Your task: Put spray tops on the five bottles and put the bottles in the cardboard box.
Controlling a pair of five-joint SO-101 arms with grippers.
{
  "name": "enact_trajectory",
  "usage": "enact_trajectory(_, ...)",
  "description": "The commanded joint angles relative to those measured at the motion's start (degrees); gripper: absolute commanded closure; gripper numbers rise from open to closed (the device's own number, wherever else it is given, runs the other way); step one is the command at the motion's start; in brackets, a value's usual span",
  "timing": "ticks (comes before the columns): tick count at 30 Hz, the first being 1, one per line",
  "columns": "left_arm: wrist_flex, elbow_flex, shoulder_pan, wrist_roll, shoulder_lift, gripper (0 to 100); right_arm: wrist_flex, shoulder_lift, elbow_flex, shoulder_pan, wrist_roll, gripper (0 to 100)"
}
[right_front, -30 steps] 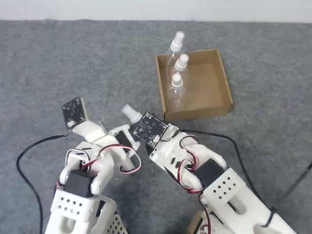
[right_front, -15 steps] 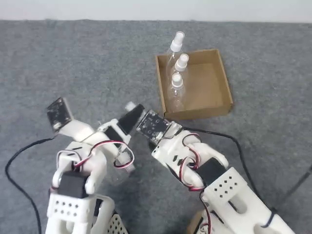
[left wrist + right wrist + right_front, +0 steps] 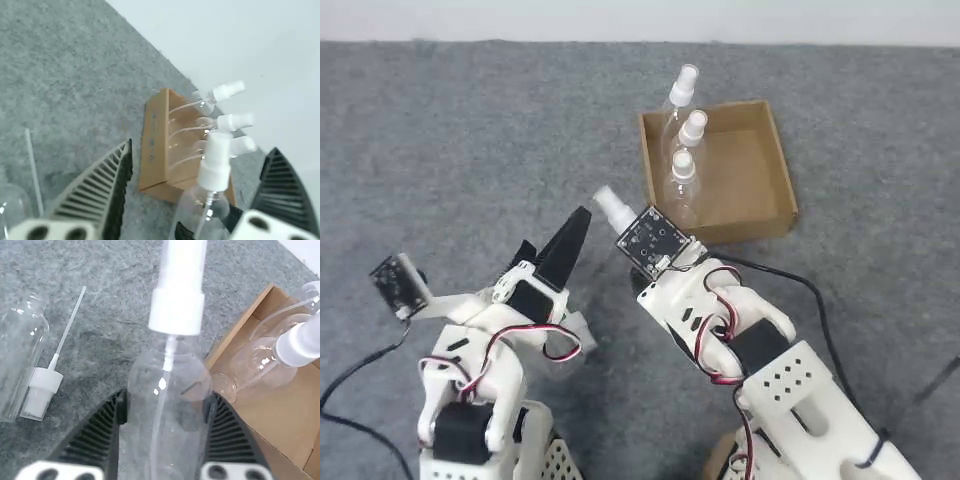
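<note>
My right gripper [image 3: 167, 407] is shut on a clear bottle [image 3: 167, 380] that carries a white spray top [image 3: 180, 290]. In the high view this bottle's top [image 3: 613, 209] sticks out ahead of the right arm, just left of the cardboard box [image 3: 767, 160]. My left gripper [image 3: 200, 150] is open, its black fingers [image 3: 107, 182] standing to the left of that bottle without touching it. Three topped bottles [image 3: 682, 180] stand in the box along its left wall. A bare bottle [image 3: 20, 347] and a loose spray top [image 3: 42, 385] with its dip tube lie on the mat.
Grey felt mat [image 3: 470, 130] covers the table, with free room at the far left and to the right of the box. The right half of the box floor [image 3: 745, 170] is bare. A black cable [image 3: 810, 300] runs beside the right arm.
My left gripper has drawn back to the left. The right gripper has carried the topped bottle a little nearer the box.
</note>
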Motion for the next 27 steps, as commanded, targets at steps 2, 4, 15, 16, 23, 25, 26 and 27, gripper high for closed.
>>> enact_trajectory(2,-2.37,-0.57,-0.26,0.35,0.97,62,-0.31,-6.02,-0.79,0.75,-0.79,90.4)
enact_trajectory(4,-2.37,-0.48,-0.26,0.35,0.62,62,1.54,-10.07,-0.09,0.66,-2.02,90.1)
enact_trajectory(15,-6.51,3.03,-0.26,0.35,0.44,62,-0.31,-36.09,11.87,0.40,-5.01,90.3)
enact_trajectory(16,-6.51,3.03,-0.26,0.35,0.44,62,-0.75,-37.49,12.75,0.40,-5.01,90.3)
enact_trajectory(23,-6.51,3.03,-0.26,0.35,0.44,62,-4.62,-41.45,17.32,-3.65,-5.01,90.5)
enact_trajectory(25,-6.51,3.12,-0.26,0.35,0.44,62,-6.20,-41.54,18.64,-4.97,-4.75,90.5)
enact_trajectory(26,-6.51,3.12,-0.26,0.35,0.44,62,-7.16,-41.54,19.43,-5.49,-3.78,90.5)
enact_trajectory(27,-6.51,3.12,-0.26,0.35,0.44,62,-8.13,-41.54,20.22,-5.93,-2.55,90.5)
